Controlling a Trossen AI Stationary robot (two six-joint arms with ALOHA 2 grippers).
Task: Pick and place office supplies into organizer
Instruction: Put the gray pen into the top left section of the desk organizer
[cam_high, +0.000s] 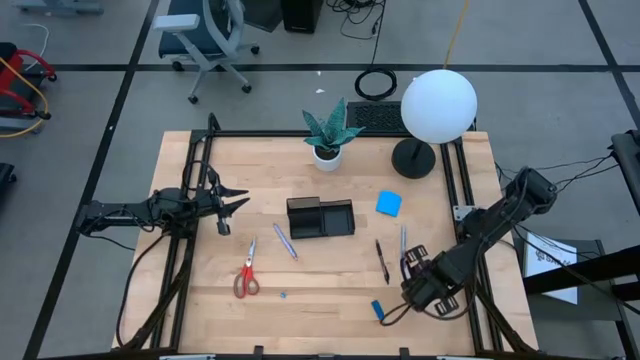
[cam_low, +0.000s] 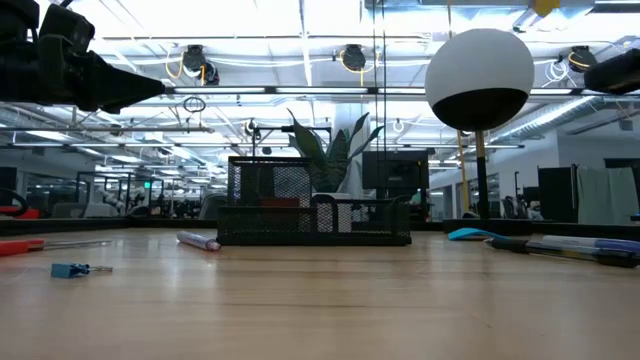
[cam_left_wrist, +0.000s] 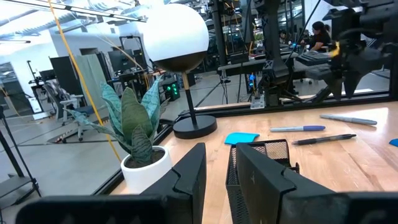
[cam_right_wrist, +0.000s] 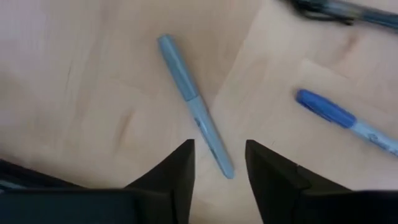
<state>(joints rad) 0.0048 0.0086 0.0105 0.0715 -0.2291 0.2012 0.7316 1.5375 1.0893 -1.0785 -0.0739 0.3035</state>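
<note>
My right gripper (cam_high: 413, 264) is open and hovers low over the table's right near part. In its wrist view (cam_right_wrist: 219, 163) the fingers straddle the near tip of a grey pen (cam_right_wrist: 194, 106) without touching it. A blue pen (cam_right_wrist: 346, 119) and a dark pen (cam_right_wrist: 339, 9) lie beside it. My left gripper (cam_high: 240, 200) is open and raised left of the black organizer (cam_high: 320, 217). Red-handled scissors (cam_high: 246, 271), a purple pen (cam_high: 285, 241), a blue note pad (cam_high: 389, 203) and a small blue block (cam_high: 377, 310) lie flat on the table.
A potted plant (cam_high: 330, 135) and a lamp with a white globe (cam_high: 438, 104) on a black round base (cam_high: 413, 158) stand at the far edge. A tiny blue piece (cam_high: 284, 295) lies near the scissors. Bare wood stretches between the organizer and the near edge.
</note>
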